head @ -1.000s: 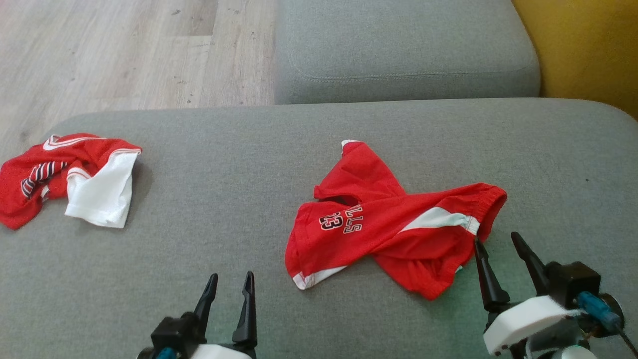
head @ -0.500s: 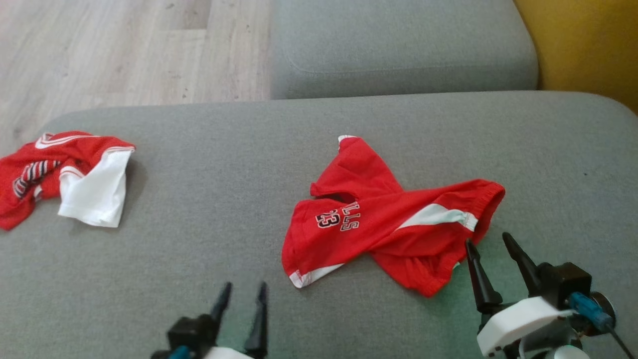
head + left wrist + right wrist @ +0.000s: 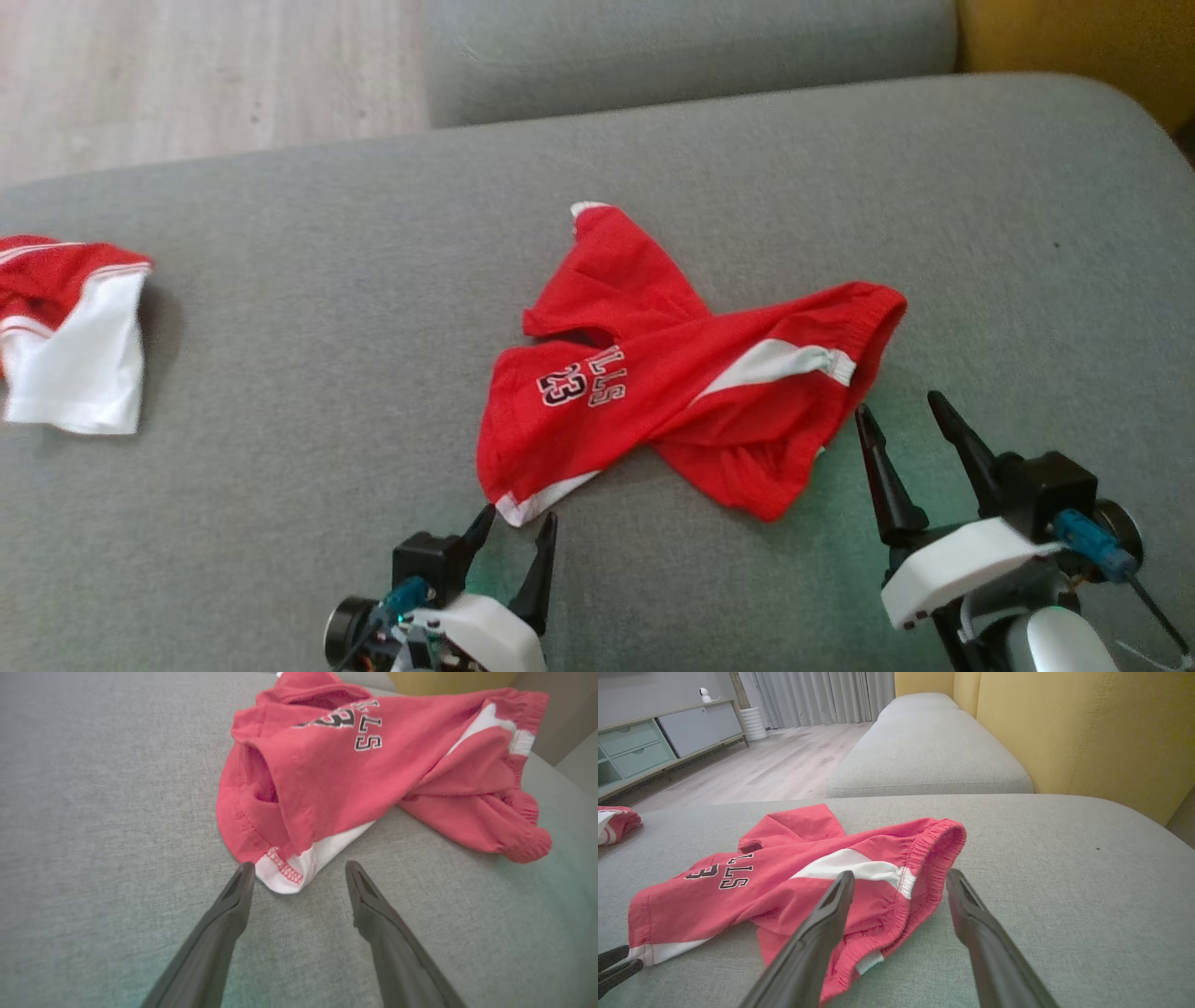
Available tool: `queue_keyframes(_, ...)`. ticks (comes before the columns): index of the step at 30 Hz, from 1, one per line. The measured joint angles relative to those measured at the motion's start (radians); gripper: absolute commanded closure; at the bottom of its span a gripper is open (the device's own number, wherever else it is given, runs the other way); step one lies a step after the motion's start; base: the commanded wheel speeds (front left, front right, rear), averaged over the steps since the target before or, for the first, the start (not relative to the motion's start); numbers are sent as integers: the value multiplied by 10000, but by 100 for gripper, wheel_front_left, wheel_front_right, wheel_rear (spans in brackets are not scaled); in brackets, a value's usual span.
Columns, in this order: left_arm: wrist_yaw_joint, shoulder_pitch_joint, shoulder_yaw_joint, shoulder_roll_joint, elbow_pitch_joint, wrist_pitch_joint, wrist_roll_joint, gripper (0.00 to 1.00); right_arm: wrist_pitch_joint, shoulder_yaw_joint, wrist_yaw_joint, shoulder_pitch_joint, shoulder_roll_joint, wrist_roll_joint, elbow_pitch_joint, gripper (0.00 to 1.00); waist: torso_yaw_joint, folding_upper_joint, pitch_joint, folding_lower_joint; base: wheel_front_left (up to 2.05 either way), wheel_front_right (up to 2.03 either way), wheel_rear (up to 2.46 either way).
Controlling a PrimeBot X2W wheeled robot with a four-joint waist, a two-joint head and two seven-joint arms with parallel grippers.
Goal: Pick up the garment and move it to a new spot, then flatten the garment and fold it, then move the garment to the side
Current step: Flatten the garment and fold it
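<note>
The left gripper (image 3: 520,513) stands spread and empty, with the white-trimmed leg hem of the red shorts (image 3: 672,392) just between its fingertips. The right gripper (image 3: 896,403) (equally wide, empty) points at the shorts' waistband, just ahead on the grey cushion (image 3: 280,280).

Red-and-white cloth (image 3: 70,345) lies on grey cushion (image 3: 299,280).

The garment (image 3: 653,392) is red with a white panel, white hem trim and black, white-edged lettering. A second garment (image 3: 70,364) at the left edge is red and white. The cushion (image 3: 308,308) is grey, the floor (image 3: 187,75) upper left pale wood, the backrest (image 3: 1074,37) upper right yellow.
</note>
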Motion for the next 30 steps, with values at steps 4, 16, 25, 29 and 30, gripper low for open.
queue_keyframes(4, -215, -352, -31, -77, 646, -182, -4, 0, -10, -12, 0, -34, 0, -12, 25, 0, -211, 0, 267, 0, 0, 0, 0)
queue_keyframes(16, -629, -1200, -489, -502, 1802, -750, 25, 100, -107, -21, 0, -1044, -2, -174, 1582, 0, -67, 0, 441, -1, 0, 0, 0)
queue_keyframes(25, -623, -1365, -531, -621, 1971, -1191, -35, 100, -52, 56, 0, -2275, -8, -52, 3218, 0, 224, 0, 609, -1, 0, 0, 0)
queue_keyframes(29, -616, -1402, -531, -621, 1931, -1223, -35, 100, -100, 67, 0, -2804, -10, 31, 3937, 0, 390, 0, 728, -1, 0, 0, 0)
queue_keyframes(30, -612, -1418, -531, -621, 1912, -1229, -35, 100, -100, 75, 0, -2921, -10, 40, 4111, 11, 424, 0, 755, -1, 0, 0, 0)
